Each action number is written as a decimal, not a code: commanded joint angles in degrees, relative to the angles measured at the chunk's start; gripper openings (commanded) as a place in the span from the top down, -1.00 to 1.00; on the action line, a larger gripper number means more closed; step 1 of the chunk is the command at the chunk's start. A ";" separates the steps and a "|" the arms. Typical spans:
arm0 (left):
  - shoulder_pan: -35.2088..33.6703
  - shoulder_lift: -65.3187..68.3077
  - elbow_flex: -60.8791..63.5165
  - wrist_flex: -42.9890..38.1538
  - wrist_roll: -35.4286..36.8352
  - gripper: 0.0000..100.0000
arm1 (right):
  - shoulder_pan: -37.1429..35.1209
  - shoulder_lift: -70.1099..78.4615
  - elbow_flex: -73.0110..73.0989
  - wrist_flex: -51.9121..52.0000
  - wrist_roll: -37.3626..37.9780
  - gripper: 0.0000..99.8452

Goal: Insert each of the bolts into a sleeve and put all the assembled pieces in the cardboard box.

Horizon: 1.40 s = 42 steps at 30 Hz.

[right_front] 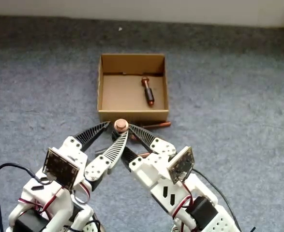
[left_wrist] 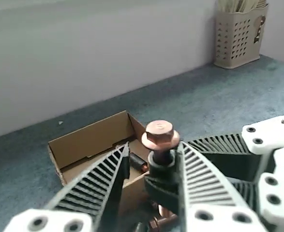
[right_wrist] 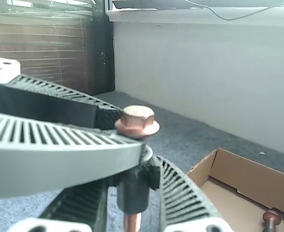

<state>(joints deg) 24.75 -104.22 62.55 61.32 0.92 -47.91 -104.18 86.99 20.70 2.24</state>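
A copper bolt (right_front: 121, 126) stands head-up in a black sleeve (right_wrist: 133, 186), held in the air just in front of the cardboard box (right_front: 99, 87). My right gripper (right_front: 125, 139) is shut on the sleeve, and the bolt's tip (right_wrist: 131, 223) pokes out below it. My left gripper (left_wrist: 151, 155) is open around the bolt (left_wrist: 159, 136); one white finger (left_wrist: 195, 183) lies against it and the other finger (left_wrist: 103, 183) stands apart. One assembled piece (right_front: 148, 92) lies inside the box.
A loose copper bolt (right_front: 156, 124) lies on the grey carpet against the box's front wall. Another copper piece (right_front: 142, 155) shows under my right arm. A beige perforated holder (left_wrist: 238, 36) stands by the far wall. A black cable (right_front: 1, 169) loops at the near left.
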 commanded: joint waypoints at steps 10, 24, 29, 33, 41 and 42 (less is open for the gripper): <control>-10.15 -0.31 -13.85 11.87 0.35 0.50 | 2.68 -0.84 -3.38 -1.36 -0.70 0.99; -31.43 -0.31 2.07 11.78 0.26 0.96 | 14.73 2.86 -2.33 5.23 -0.97 0.99; -38.11 -0.31 13.49 6.86 0.26 0.99 | 17.36 18.07 -11.03 5.32 -0.97 0.99; -44.18 -0.31 23.16 -2.73 0.26 0.98 | 19.38 32.92 -20.62 5.23 -0.97 0.99; -45.67 -0.31 30.81 -11.25 -4.31 0.98 | 24.13 60.88 -34.15 -10.86 -0.62 0.99; -45.67 -0.31 30.90 -11.25 -4.31 0.98 | 24.84 64.31 -35.91 -12.53 -0.62 0.99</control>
<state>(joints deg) -20.53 -104.22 93.41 52.09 -1.36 -25.41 -47.74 58.15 14.46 1.89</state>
